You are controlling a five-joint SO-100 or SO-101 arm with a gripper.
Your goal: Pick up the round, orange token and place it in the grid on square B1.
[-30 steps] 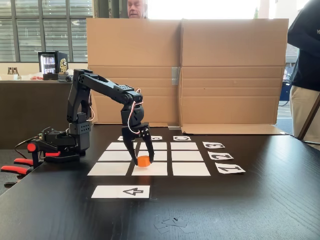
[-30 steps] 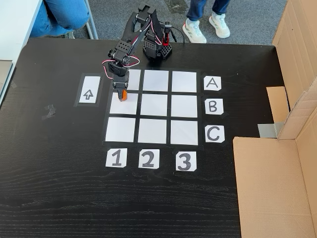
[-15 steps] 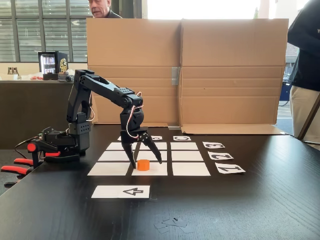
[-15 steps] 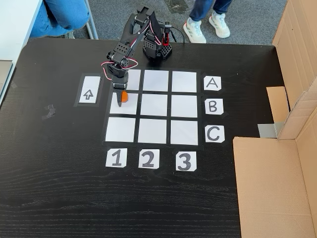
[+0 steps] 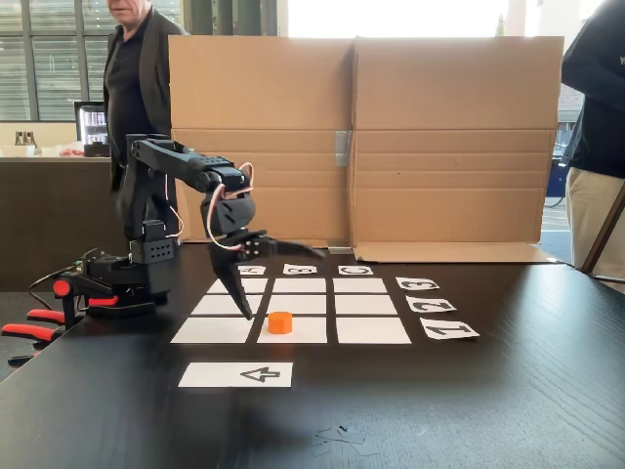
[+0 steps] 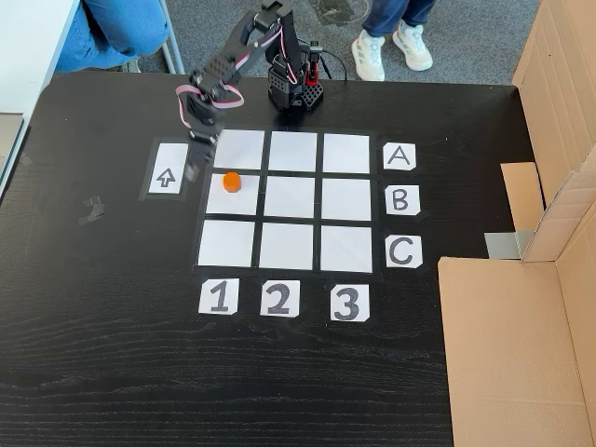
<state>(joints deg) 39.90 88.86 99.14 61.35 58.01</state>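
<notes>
Hanging above the table with its jaws spread wide and holding nothing, the pincer (image 5: 256, 278) sits at the end of the black arm (image 5: 181, 161); one finger points down toward the tabletop and the other sticks out sideways to the right in the low fixed view. Seen from above in the other fixed view, the pincer (image 6: 197, 154) is blurred and hovers over the dark strip between the arrow strip (image 6: 168, 168) and the grid (image 6: 293, 200).

Just to the right of the lower fingertip in the low view, the token (image 5: 280, 322) stands upright on the paper, apart from the pincer. From above, the token (image 6: 231, 182) rests on square B1 (image 6: 235, 197), near its top edge, in the row of the B label (image 6: 400, 199) and the column of the 1 label (image 6: 219, 297).

Behind the grid, the arm's base (image 6: 296, 91) is at the table's (image 6: 112, 354) far edge. Cardboard walls (image 5: 361, 147) stand beyond the table, and a person in dark clothes (image 5: 132, 88) stands behind the arm.
</notes>
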